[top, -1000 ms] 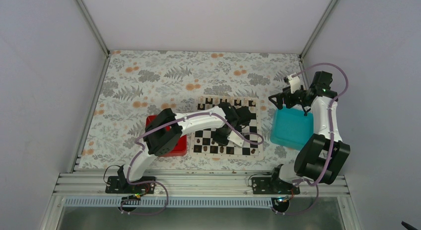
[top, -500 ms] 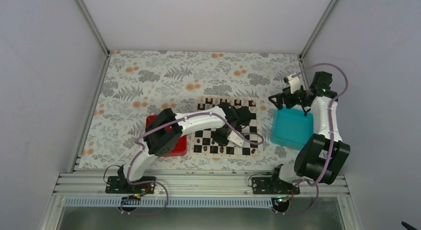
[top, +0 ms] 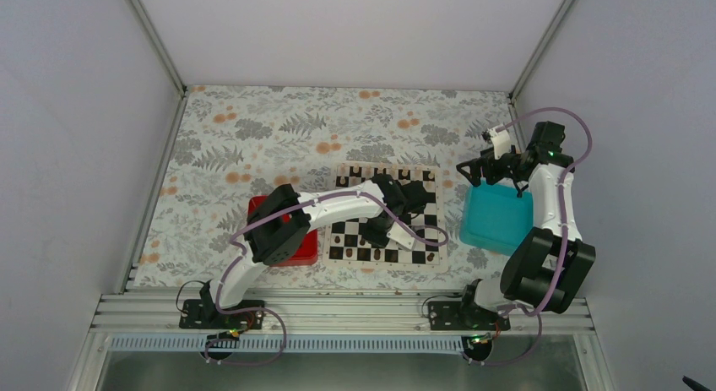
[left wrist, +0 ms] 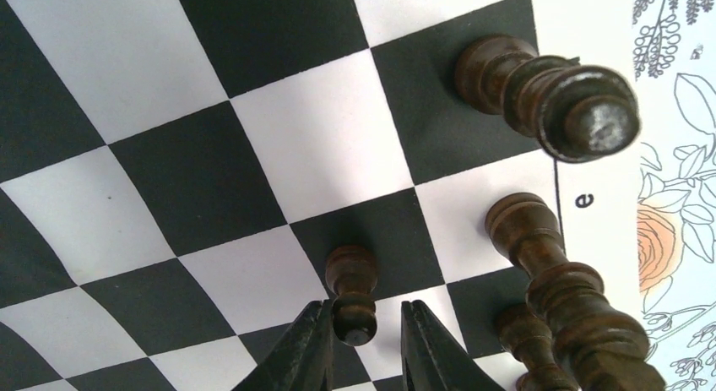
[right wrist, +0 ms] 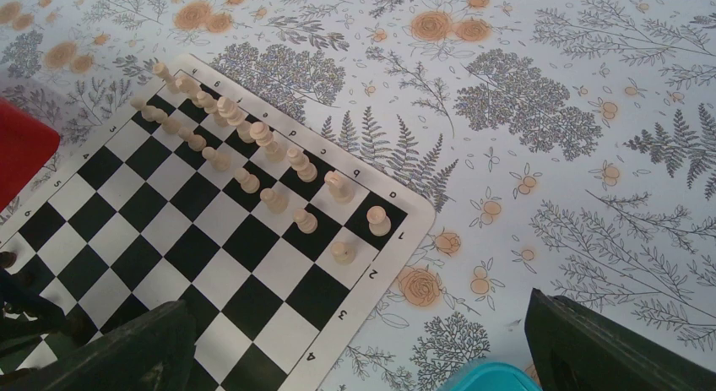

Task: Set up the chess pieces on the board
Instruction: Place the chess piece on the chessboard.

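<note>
The board (top: 426, 218) lies in the middle of the table. In the left wrist view my left gripper (left wrist: 363, 340) straddles a small dark pawn (left wrist: 353, 290) standing on a black square of the board (left wrist: 321, 138). The left fingertip touches the pawn's head and a gap shows at the right fingertip (left wrist: 422, 340), so the jaws are open. Three taller dark pieces (left wrist: 549, 95) stand along the board's edge to the right. My right gripper (top: 474, 167) hovers wide open and empty over the far end of the teal tray; its view shows the board (right wrist: 211, 239).
Pale pieces (right wrist: 253, 138) stand in two rows on the board's far side. A teal tray (top: 496, 218) sits right of the board and a red tray (top: 306, 254) left of it, under the left arm. The floral cloth (top: 279, 129) covers the table.
</note>
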You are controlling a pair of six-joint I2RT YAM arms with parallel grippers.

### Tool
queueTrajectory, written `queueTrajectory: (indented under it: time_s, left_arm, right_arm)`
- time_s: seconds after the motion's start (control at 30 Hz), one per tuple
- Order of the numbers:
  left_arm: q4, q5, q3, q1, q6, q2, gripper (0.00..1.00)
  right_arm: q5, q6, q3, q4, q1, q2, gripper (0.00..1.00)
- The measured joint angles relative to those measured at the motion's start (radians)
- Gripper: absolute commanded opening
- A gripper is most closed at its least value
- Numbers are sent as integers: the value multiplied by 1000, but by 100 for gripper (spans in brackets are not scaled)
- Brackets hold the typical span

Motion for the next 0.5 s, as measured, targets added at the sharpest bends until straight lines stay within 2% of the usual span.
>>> queueTrajectory:
  time_s: [0.5]
  left_arm:
    - [-51,-45,6,1,0,-27,24]
  right_arm:
    - [1,0,-4,0,0,0,100]
